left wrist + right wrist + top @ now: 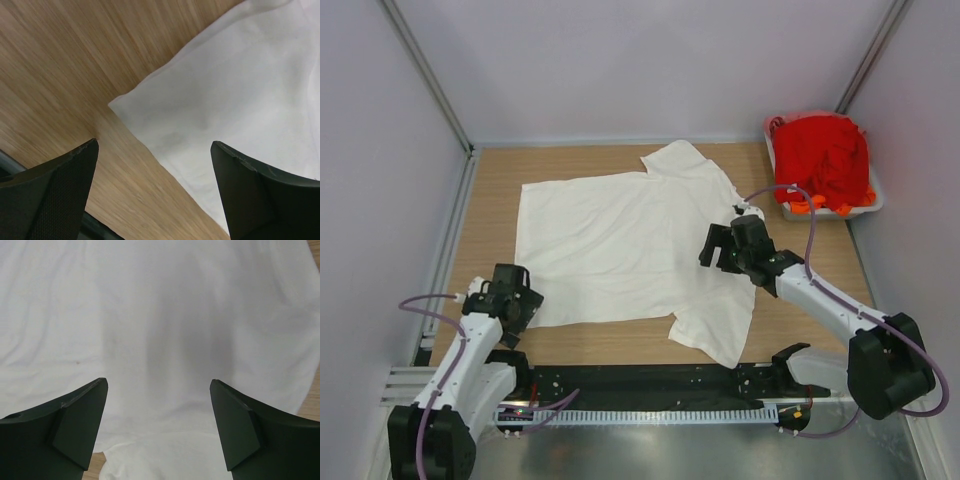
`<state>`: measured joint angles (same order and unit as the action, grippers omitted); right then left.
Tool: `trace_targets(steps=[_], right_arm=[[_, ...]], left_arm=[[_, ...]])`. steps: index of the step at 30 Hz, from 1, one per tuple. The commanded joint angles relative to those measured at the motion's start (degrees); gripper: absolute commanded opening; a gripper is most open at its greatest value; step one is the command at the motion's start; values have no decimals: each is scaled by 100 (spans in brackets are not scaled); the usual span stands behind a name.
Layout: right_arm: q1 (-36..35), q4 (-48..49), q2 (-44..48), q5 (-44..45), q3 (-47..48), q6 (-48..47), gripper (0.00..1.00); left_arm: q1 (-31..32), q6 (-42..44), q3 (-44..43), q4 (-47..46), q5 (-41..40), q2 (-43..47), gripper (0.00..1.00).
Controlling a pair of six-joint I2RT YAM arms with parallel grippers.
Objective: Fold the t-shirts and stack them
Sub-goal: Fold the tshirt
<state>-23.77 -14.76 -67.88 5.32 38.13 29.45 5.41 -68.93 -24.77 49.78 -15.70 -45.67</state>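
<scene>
Table: a light wooden tabletop is seen between pale walls.
White shirt: a large plain white cloth t-shirt is spread flat across the middle of the table, with its hem to the left and both sleeves to the right.
Right arm: a white and black jointed arm is stretched from its base at the near right toward the centre, with the wrist bent down over the shirt.
Left arm: a matching white and black arm is raised from the near left and angled inward, its wrist held by the shirt's near left corner.
Tub: a pale plastic tub is set in the far right corner, well apart from both arms.
Red shirts: bright red and orange cloth t-shirts are heaped in the tub.
Right claw: the right gripper is spread wide, nothing is held, and white cloth near the near sleeve fills the view below it; contact cannot be told.
Left claw: the left gripper is spread wide, nothing is held, and the shirt's corner and edge lie between the fingers' line, with bare wood beside it.
</scene>
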Motion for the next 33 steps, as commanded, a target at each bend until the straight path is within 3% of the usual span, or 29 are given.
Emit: trace_targets(steps=[1, 9, 14, 23, 27, 33], right_arm=[[57, 360, -6, -382, -51, 61, 90], [92, 527, -120, -752, -183, 104, 90], [100, 571, -164, -743, -209, 105, 90], [144, 694, -261, -656, -394, 148, 89], [145, 571, -69, -376, -394, 114, 87], [136, -780, 685, 373, -113, 323, 87]], left_arm=[[-259, 72, 16, -223, -196, -188, 93], [-471, 239, 131, -469, -662, 58, 73], [-479, 327, 289, -916, -548, -117, 59], [-479, 669, 359, -1357, -319, -206, 0], [-471, 1082, 167, -1497, -135, 58, 0], [-471, 1812, -10, -2023, 145, 14, 0]])
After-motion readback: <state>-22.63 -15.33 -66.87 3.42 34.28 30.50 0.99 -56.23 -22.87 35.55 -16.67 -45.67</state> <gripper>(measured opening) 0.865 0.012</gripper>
